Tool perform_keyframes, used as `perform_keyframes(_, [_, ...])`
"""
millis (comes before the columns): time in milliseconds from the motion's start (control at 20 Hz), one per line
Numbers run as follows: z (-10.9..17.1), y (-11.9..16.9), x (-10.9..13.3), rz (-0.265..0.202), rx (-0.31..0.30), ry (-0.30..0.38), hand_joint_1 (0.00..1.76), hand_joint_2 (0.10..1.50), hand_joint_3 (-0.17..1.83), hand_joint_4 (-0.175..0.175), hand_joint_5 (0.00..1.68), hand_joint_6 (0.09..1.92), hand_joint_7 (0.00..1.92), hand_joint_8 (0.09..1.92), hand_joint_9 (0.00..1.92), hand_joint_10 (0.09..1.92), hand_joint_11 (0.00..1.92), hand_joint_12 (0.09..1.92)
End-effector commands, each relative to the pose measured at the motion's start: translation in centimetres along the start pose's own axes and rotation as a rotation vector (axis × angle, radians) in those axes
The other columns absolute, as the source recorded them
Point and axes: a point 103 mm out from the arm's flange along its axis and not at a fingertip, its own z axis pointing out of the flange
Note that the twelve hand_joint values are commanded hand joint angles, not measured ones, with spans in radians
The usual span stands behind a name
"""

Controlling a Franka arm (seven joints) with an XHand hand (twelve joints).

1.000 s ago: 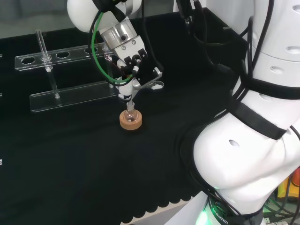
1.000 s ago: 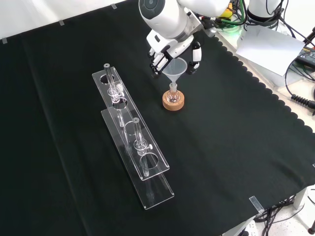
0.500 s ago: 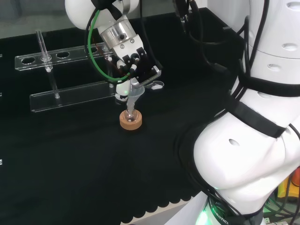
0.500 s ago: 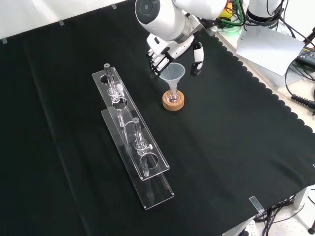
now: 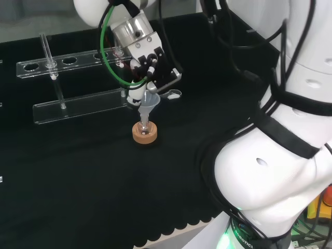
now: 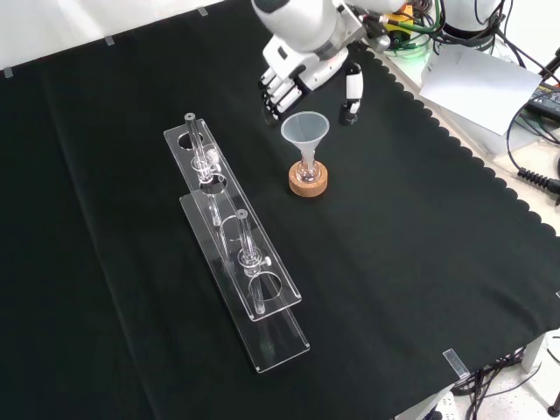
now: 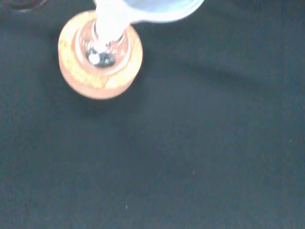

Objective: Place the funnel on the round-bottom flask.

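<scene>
Head view: the clear plastic funnel (image 5: 149, 103) stands with its stem in the small round-bottom glass flask (image 5: 144, 127) on the cork ring stand (image 5: 144, 134). To finish cleanly, lift the hand (image 5: 153, 65) straight up, clear of the rim.

Front view: the hand's fingers (image 6: 273, 90) hang relaxed and open above the funnel (image 6: 304, 132), holding nothing.

Wrist view: the funnel stem (image 7: 110, 21) sits in the flask neck (image 7: 101, 46), on the black-cloth desk (image 7: 200, 143).

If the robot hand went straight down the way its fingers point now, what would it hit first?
Probably the bare black cloth beside the funnel. In the front view the robot hand hangs apart from the funnel, fingers pointing down. Depth is unclear, so a brush with the funnel's rim is possible.
</scene>
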Motion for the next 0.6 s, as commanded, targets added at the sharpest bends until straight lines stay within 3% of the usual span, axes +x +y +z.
perform_keyframes(50, [-1.8, -1.3, -2.7, 0.002, -0.126, 0.063, 0.61, 0.67, 0.33, -0.073, 0.24, 0.09, 0.07, 0.64, 0.34, 0.74, 0.17, 1.42])
perform_keyframes(600, [-1.7, 0.8, -8.6, -0.013, -0.162, 0.145, 0.65, 0.69, 0.36, -0.072, 0.35, 0.09, 0.18, 0.69, 0.5, 0.67, 0.28, 1.39])
